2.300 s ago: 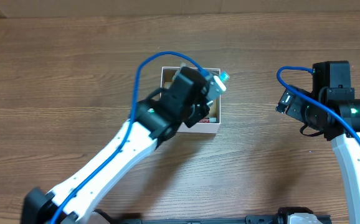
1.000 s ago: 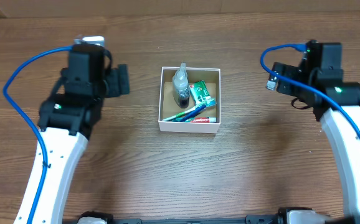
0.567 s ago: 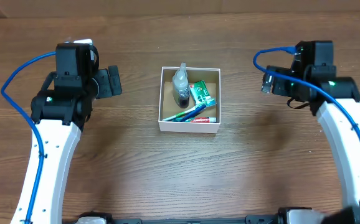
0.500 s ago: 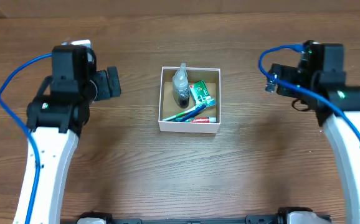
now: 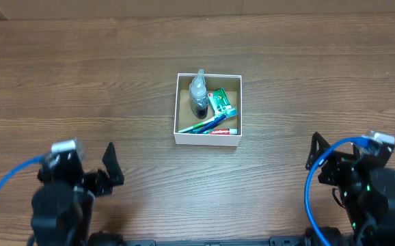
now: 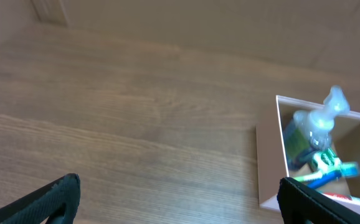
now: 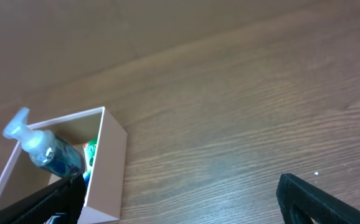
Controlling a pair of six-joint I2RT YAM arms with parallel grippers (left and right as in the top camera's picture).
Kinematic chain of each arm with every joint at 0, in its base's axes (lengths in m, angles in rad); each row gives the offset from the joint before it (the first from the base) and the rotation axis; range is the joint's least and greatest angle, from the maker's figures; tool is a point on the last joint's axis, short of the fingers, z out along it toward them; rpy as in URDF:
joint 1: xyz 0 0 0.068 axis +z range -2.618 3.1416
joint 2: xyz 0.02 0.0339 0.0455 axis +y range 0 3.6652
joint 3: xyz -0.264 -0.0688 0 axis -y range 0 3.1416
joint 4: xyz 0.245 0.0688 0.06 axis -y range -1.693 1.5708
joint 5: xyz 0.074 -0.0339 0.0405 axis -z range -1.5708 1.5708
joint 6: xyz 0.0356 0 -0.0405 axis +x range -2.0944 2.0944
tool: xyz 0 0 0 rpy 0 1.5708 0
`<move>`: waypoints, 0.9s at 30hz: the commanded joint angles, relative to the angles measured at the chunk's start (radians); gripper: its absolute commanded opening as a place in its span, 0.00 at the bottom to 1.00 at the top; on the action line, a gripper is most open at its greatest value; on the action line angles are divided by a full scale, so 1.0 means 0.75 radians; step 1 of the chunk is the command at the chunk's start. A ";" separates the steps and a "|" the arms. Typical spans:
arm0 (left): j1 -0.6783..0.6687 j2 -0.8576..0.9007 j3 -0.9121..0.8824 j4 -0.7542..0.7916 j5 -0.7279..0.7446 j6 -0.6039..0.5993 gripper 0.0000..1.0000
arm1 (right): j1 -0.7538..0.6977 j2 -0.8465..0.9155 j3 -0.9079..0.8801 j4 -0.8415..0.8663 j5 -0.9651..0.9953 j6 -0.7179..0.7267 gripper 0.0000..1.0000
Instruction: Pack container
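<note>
The container, a small white-walled box, sits at the table's middle, lidless. Inside lie a clear pump bottle, a green packet, a blue-green toothbrush and a toothpaste tube. My left gripper is open at the near left, well short of the box, with nothing between its fingers. My right gripper is open at the near right, also empty. The left wrist view has the container ahead to the right of the gripper. The right wrist view has the container ahead to the left of the gripper.
Bare wooden tabletop surrounds the box on all sides. Blue cables loop beside both arms at the near edge.
Both arms have drawn back from either side of the box to the table's near edge. Earlier still the left gripper was over the box. The box's contents have not moved this last second.
</note>
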 commanded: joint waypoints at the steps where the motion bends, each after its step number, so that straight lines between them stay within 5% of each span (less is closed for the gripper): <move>1: 0.007 -0.197 -0.132 0.024 -0.037 -0.048 1.00 | -0.003 -0.036 -0.017 0.015 -0.026 0.028 1.00; 16: 0.007 -0.216 -0.153 -0.394 -0.037 -0.048 1.00 | -0.003 -0.034 -0.017 0.013 -0.026 0.028 1.00; 27: 0.007 -0.216 -0.153 -0.395 -0.037 -0.048 1.00 | -0.001 -0.170 -0.019 -0.265 -0.037 0.027 1.00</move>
